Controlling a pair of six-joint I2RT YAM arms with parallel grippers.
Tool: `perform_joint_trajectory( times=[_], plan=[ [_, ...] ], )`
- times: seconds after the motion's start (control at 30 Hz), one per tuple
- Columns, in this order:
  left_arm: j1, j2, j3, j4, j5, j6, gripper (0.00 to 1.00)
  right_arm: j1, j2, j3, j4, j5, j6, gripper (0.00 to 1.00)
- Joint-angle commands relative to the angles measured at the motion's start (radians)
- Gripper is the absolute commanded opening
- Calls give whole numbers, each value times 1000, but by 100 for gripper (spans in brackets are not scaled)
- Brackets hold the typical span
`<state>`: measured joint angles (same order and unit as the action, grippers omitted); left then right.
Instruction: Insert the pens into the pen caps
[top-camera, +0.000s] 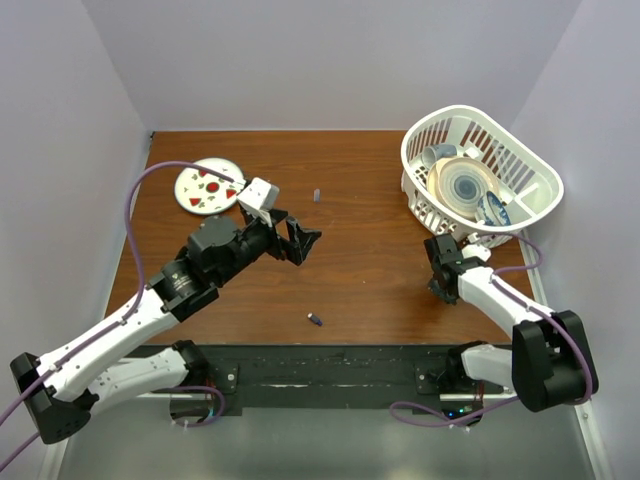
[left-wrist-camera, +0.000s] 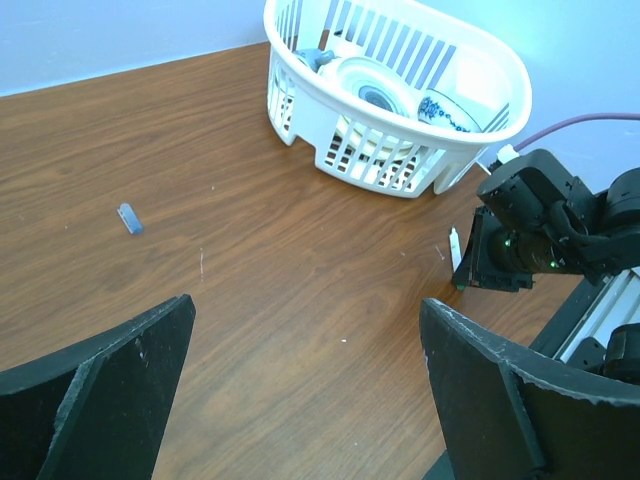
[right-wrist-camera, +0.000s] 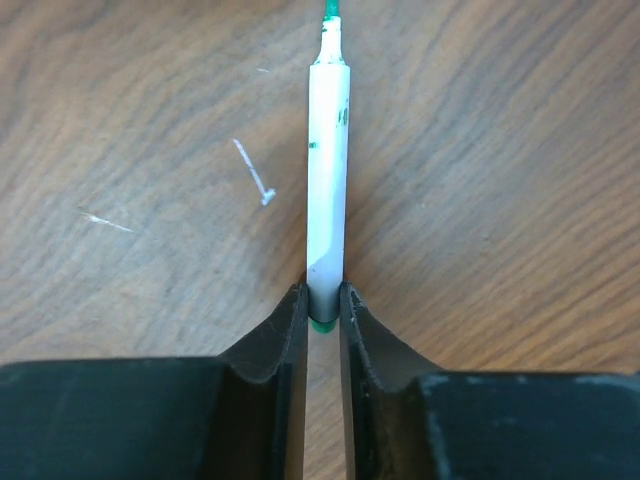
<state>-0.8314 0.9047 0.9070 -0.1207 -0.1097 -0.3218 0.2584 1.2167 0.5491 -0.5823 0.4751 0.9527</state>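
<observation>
My right gripper (right-wrist-camera: 323, 295) is shut on the rear end of a white-barrelled pen (right-wrist-camera: 328, 180) whose green tip points away over the wood. In the left wrist view that pen (left-wrist-camera: 456, 255) shows at the right gripper (left-wrist-camera: 500, 250), just in front of the basket. My left gripper (top-camera: 305, 243) is open and empty above the middle-left of the table, its jaws wide apart (left-wrist-camera: 307, 305). A blue-grey cap (top-camera: 317, 195) lies at the back centre, also seen in the left wrist view (left-wrist-camera: 130, 218). A dark purple cap (top-camera: 315, 320) lies near the front edge. The other pens and the green cap are out of view.
A white basket (top-camera: 470, 112) holding plates and cups stands at the back right, close behind the right gripper (top-camera: 440, 290). A round white plate (top-camera: 208, 186) with red pieces lies at the back left. Grey walls bound the table on three sides.
</observation>
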Motion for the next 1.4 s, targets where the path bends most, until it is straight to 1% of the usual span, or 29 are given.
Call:
perform_joint_trajectory(
  times=[0.0,0.1,0.13,0.2,0.23,0.3,0.33,0.37,0.43,0.47,0.53,0.57,0.63,0.67,0.7,0.77,0.93,1.03,1.07,1.23,1.3,1.37],
  plan=[
    [3,-17,-17,55,-24,4,100,-4,-20,-23,90,-76,-57,8],
    [5,-10,-19,52,-36,3,99,-2,-63,-29,139,-173,-101,2],
    [5,-7,-20,50,-41,3,99,-1,-87,-31,156,-243,-114,2],
    [5,2,-16,38,-57,3,98,16,-111,-37,180,-288,-130,1],
    [3,5,-13,30,-65,1,98,51,-138,-41,194,-332,-138,1],
    [3,19,-2,1,-94,-13,98,108,-163,-51,231,-362,-146,1],
    [5,28,3,-13,-103,-26,97,178,-174,-51,245,-368,-147,1],
    [3,51,4,-45,-110,-69,96,209,-189,-54,278,-394,-152,1],
    [5,77,-6,-59,-90,-121,94,283,-194,-63,318,-418,-166,1],
    [3,106,-20,-48,-70,-167,91,300,-195,-64,347,-431,-173,1],
    [3,144,-55,-39,-16,-242,87,352,-204,-74,387,-441,-207,0],
    [3,178,-69,-10,5,-261,84,369,-213,-78,439,-467,-232,0],
    [3,207,-106,44,92,-302,81,419,-249,-84,481,-472,-247,0],
    [3,233,-117,106,117,-312,79,436,-264,-89,530,-471,-258,0],
    [3,244,-129,151,172,-322,79,462,-301,-101,554,-471,-262,0],
    [5,287,-128,214,202,-345,79,482,-330,-113,626,-512,-273,0],
    [3,388,-79,283,277,-371,78,518,-396,-129,656,-532,-275,0],
    [3,448,-60,320,298,-388,75,524,-437,-140,657,-538,-269,0],
    [3,476,-54,337,303,-393,72,525,-448,-143,659,-541,-267,0],
    [0,534,-54,434,383,-418,66,532,-477,-164,680,-572,-256,0],
    [2,551,-57,467,406,-422,62,533,-471,-164,690,-602,-262,0],
    [2,554,-69,512,438,-428,46,533,-459,-161,696,-631,-272,0]
  ],
)
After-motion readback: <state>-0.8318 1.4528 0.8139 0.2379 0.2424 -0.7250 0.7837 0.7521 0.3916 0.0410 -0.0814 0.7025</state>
